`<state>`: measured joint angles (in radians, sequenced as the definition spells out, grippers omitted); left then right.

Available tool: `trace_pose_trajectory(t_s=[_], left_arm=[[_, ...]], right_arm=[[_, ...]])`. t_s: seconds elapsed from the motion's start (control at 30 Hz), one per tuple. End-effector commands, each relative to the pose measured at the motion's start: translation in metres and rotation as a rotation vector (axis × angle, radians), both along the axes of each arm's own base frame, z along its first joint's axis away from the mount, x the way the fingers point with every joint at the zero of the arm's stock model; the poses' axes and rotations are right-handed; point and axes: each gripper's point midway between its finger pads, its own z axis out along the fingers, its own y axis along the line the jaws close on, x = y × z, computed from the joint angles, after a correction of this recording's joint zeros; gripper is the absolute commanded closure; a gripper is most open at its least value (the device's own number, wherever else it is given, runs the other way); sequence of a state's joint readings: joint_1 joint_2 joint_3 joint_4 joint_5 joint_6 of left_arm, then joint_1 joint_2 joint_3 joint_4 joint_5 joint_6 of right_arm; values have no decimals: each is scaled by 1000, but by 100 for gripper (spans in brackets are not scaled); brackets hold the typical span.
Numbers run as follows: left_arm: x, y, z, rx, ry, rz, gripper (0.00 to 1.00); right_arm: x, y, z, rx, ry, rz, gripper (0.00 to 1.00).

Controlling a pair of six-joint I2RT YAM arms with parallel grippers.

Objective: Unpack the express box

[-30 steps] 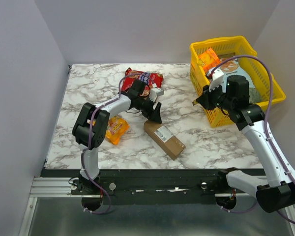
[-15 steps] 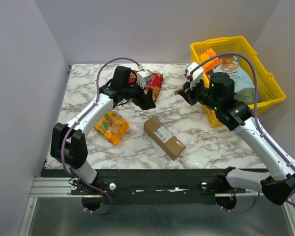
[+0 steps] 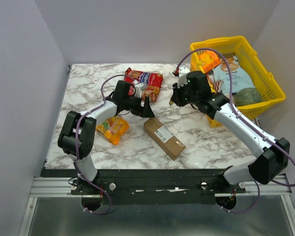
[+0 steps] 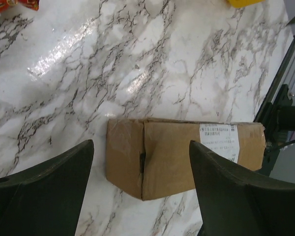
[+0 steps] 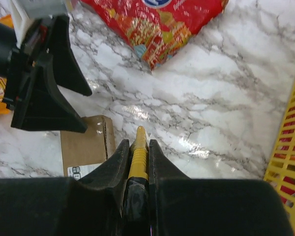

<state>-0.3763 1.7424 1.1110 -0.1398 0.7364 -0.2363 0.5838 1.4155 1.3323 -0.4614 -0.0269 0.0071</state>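
The express box, a brown carton with a white label, lies flat near the table's front middle. My left gripper is open and empty, just above the box's far end. In the left wrist view its dark fingers stand on either side of the box, apart from it. My right gripper is shut on a thin yellow tool whose tip points down at the marble. It hovers right of the left gripper, beyond the box's far end.
A red snack bag lies at the back middle and an orange snack bag at the left. A yellow basket with several packs stands at the back right; its wall is near the right gripper.
My right arm has swung left from the basket to the table's middle, still holding the yellow tool. My left gripper rose toward the red bag, then came back down over the box's far end.
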Motion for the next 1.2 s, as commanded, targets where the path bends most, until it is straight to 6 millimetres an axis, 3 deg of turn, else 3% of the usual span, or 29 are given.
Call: trace_pose_trajectory(t_s=[0.0,0.1,0.2,0.47,0.6,0.93,1.07,1.17], left_arm=[[4,-17,8,-102,35,-35,13],[-1,-15,-8,-80,86,-36,14],[-8,-13,-15,-85,111,-44,15],[-15,-8,-55,-26,253,17,18],[-28,-11,-72,-15,319,12,19],[-38,-14,-80,-29,354,11,22],[-40,-10,-87,-30,385,39,22],[-40,-7,-91,-42,380,53,23]], right_arm=[[-7,9,-1,95,14,-11,99],[-12,29,3,167,33,63,100],[-13,37,3,204,46,41,99],[-15,61,-18,102,-106,6,100],[-13,66,-29,66,-158,-39,100],[-9,61,-41,-9,-206,-65,100],[-14,62,-48,-3,-164,-58,100],[-22,61,-64,-12,-92,-62,100]])
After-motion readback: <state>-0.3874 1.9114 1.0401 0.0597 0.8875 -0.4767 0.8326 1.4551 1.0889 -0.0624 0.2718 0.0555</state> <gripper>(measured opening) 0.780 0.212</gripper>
